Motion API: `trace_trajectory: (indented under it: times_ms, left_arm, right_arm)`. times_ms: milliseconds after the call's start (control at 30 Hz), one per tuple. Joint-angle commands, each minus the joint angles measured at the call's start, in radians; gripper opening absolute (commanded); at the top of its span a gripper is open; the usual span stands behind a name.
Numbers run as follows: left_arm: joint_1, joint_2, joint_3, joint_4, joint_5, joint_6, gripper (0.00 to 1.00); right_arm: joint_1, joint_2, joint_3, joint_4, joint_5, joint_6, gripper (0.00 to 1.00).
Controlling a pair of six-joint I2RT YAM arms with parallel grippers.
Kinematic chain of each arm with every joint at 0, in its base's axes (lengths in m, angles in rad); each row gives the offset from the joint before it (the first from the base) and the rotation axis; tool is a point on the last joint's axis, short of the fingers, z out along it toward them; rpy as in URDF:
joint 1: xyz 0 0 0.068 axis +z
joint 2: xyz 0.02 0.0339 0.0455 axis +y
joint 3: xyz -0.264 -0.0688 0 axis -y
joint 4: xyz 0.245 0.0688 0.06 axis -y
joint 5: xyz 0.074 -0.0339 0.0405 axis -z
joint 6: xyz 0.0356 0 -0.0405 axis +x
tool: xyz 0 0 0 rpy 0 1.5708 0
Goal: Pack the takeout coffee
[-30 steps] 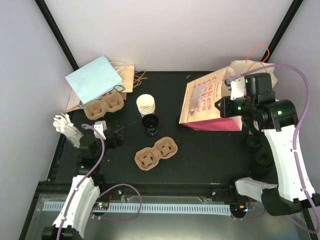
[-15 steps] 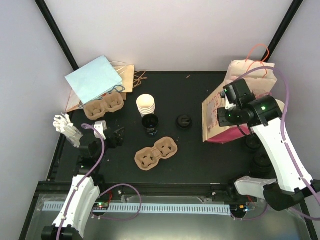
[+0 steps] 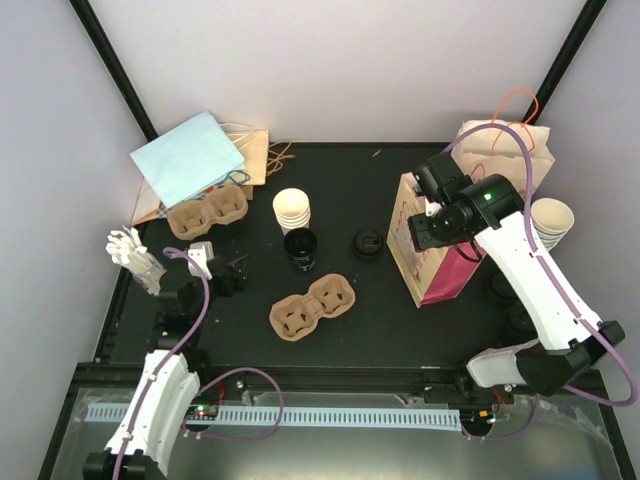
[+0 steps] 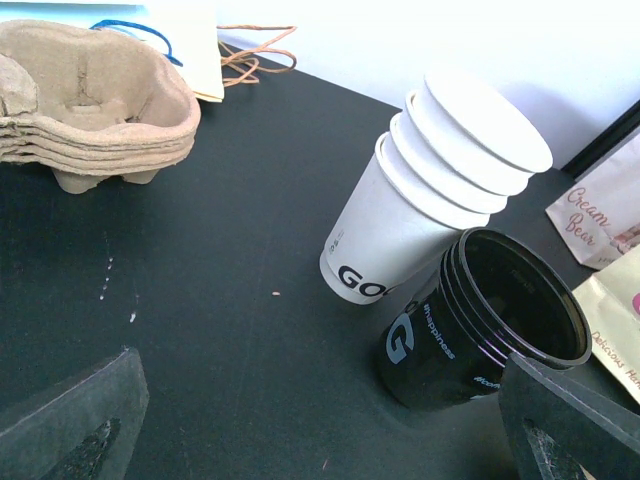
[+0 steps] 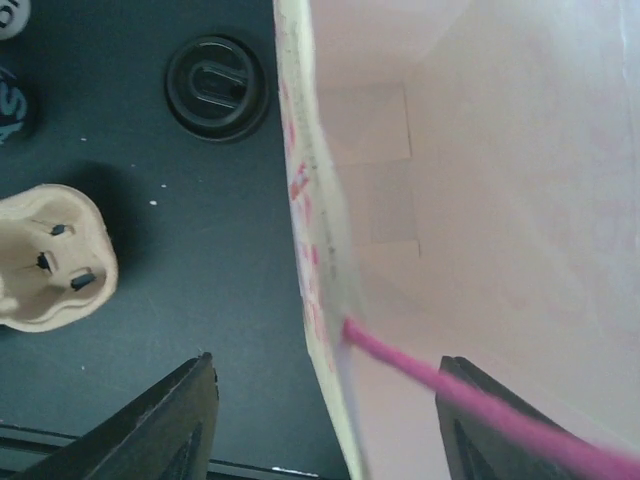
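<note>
Black, matte and lightly scuffed, the table (image 3: 400, 320) sat between pale lilac walls. Right of centre stood the takeout paper bag (image 3: 440, 275). It was cream and smooth, with pink lettering on its left face, a solid pink side panel and a thin pink handle (image 5: 420, 375). Its mouth was open upward, and creased fold lines showed on the plain inner wall.

The right gripper (image 5: 328, 425) hung over the bag's left rim. Its dark fingers were parted, one outside the wall and one inside, and they did not pinch the paper.

Just left of the bag lay a round black plastic lid (image 3: 368, 244), flat on the table, with a raised sip tab. Further left, a stack of white paper cups (image 4: 440, 190) stood mouth up, tapered and printed in black. A glossy black cup (image 4: 480, 320) stood mouth up just beside it on the near side.

Near the table's middle lay a moulded pulp cup carrier (image 3: 312, 307). It was tan and fibrous, with two round wells. A stack of the same carriers (image 4: 90, 100) sat at far left, beside a flat light blue bag (image 3: 188, 158).

The left gripper (image 3: 228, 268) rested low at near left, jaws spread wide and holding nothing.
</note>
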Motion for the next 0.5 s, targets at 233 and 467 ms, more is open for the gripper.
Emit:
trace_trajectory:
  times_ms: [233, 467]
  left_arm:
    - [-0.001, -0.003, 0.006, 0.011, -0.014, -0.002, 0.99]
    - [-0.001, -0.012, 0.011, -0.021, -0.058, -0.044, 0.99]
  right_arm:
    - [0.02, -0.065, 0.087, 0.152, -0.166, -0.044, 0.75]
    - [0.02, -0.138, 0.094, 0.271, -0.283, -0.046, 1.0]
